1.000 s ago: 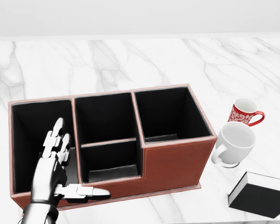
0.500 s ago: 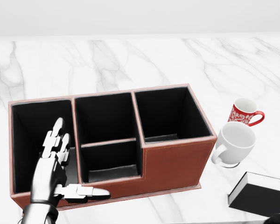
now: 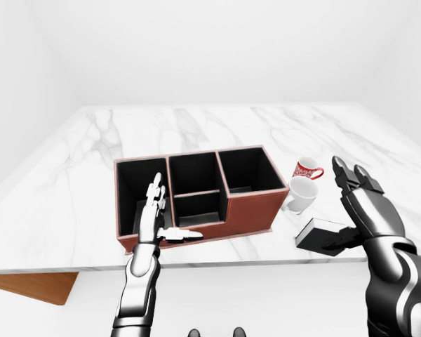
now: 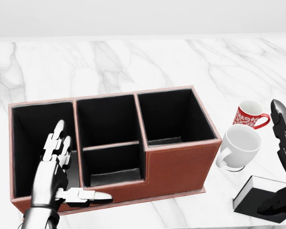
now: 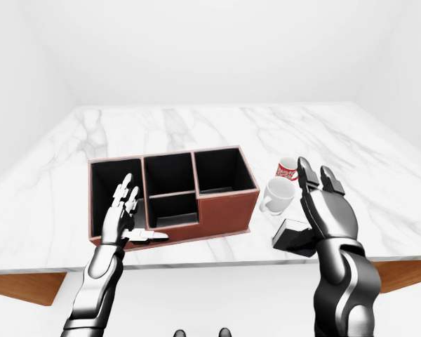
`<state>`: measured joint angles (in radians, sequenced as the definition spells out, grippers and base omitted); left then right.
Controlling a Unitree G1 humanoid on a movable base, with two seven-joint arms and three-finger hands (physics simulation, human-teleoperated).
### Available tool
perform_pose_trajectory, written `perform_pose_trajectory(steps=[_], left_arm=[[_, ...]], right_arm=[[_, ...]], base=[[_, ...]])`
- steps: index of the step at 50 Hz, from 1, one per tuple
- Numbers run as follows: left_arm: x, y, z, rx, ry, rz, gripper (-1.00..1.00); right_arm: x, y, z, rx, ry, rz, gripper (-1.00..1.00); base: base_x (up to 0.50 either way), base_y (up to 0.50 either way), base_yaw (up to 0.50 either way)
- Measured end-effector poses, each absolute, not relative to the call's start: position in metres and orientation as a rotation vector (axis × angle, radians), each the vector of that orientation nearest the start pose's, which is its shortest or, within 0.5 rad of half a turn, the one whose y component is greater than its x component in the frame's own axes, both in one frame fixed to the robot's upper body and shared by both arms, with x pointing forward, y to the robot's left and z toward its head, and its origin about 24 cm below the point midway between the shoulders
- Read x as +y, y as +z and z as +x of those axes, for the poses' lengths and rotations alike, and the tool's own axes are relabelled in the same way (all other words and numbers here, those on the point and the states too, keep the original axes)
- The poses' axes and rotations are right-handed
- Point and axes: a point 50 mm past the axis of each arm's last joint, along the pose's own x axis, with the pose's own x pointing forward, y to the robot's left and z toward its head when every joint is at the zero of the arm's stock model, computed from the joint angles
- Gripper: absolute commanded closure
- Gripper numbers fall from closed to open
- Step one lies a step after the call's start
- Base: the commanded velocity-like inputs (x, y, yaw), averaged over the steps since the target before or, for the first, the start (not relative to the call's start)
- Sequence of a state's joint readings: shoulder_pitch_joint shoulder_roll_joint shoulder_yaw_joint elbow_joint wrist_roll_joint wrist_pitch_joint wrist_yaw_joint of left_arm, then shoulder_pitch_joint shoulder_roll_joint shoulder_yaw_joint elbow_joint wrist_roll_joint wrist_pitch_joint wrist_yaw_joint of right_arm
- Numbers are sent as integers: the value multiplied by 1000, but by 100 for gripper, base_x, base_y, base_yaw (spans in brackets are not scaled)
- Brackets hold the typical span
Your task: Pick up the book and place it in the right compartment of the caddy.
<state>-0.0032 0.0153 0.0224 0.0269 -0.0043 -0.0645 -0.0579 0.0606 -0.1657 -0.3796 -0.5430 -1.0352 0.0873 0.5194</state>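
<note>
Marble table [image 3: 217,130] fills a plain white room, carrying one brown caddy [image 4: 178,164] with black compartments. Right of the caddy stand two mugs, white [image 4: 242,143] and red-patterned [image 4: 248,115], and one black book [image 4: 257,193]. Right hand [image 3: 365,207] hovers spread over the book; left hand [image 4: 55,169] rests splayed at the caddy's left.

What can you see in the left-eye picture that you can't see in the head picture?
Only the left-eye view shows the white walls, the table's edge, the wooden piece under it and part of both forearms. Only the head view shows the red mug's white pattern and the caddy's stitching up close. Both show the caddy, the white mug, the book, the open left hand by the caddy's left compartment, and the open right hand over the book.
</note>
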Motion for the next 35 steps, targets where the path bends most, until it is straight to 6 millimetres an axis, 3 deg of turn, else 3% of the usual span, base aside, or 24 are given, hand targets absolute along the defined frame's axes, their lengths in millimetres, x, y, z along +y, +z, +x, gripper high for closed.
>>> perform_pose_trajectory(steps=[35], left_arm=[[154, 43, 254, -43, -35, 12, -100]], right_arm=[[-257, 117, 211, 249, -176, -1316, -100]], base=[[0, 0, 0]])
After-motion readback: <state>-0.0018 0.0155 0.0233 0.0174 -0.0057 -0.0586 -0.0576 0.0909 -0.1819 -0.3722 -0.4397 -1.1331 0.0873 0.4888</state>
